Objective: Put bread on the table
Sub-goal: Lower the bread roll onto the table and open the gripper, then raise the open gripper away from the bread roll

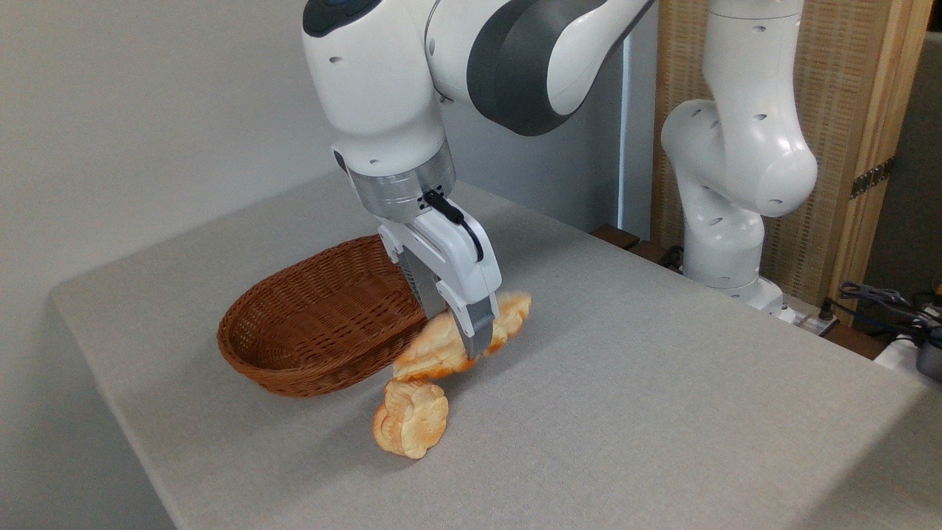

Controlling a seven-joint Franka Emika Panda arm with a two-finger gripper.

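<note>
The gripper [471,340] is opening around the middle of the bread [449,346], both pointed ends sticking out past the fingers. The bread sits tilted just right of the basket [316,324], low over the table [625,383], above the bun [411,418] lying there.

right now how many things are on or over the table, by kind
bread pieces: 2, the long bread being let go by the end effector and the lobed bun lying on the table
wicker basket: 1
total: 3
</note>
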